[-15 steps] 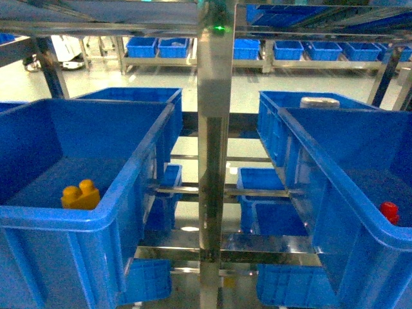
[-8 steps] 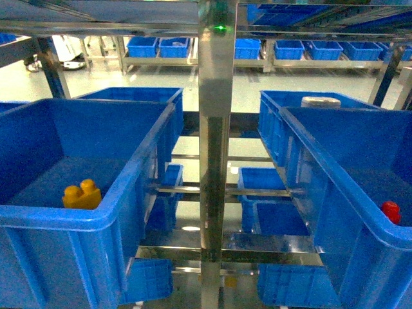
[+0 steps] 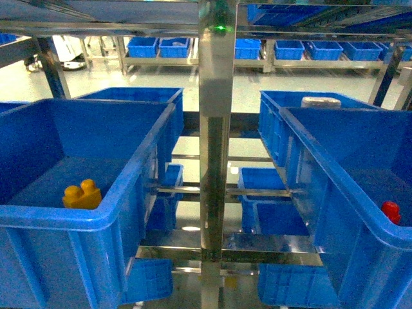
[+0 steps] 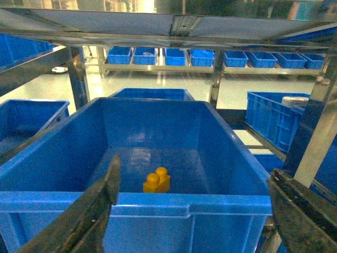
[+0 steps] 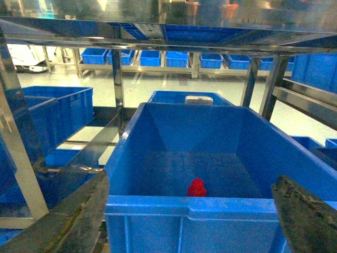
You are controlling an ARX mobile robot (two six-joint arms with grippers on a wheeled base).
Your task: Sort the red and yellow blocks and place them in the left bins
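From the head camera I see two large blue crates on a steel rack, one either side of the rack's central upright post (image 3: 215, 129). The left crate (image 3: 71, 215) holds the yellow block (image 3: 82, 194), which sits studs up on the crate floor toward the front wall, roughly midway between the side walls. The right crate (image 3: 360, 225) holds the red block (image 3: 390, 211), low on its floor near the front right; only part of it shows in that view.

Through the left wrist camera, the left end effector (image 4: 192, 203) hangs in front of the left crate's near rim, outside the crate, with its two fingers (image 4: 108, 184) spread wide apart and nothing between them. The yellow block (image 4: 157, 181) lies beyond the rim, well apart from both fingers.

Through the right wrist camera, the right end effector (image 5: 189, 211) faces the right crate (image 5: 158, 211) the same way, fingers (image 5: 300, 211) set wide apart and holding nothing. The red block (image 5: 197, 187) stands stud up just behind the front wall, about centred.

A pale flat object (image 3: 320, 102) rests in the crate behind the right one; I cannot tell what it is.
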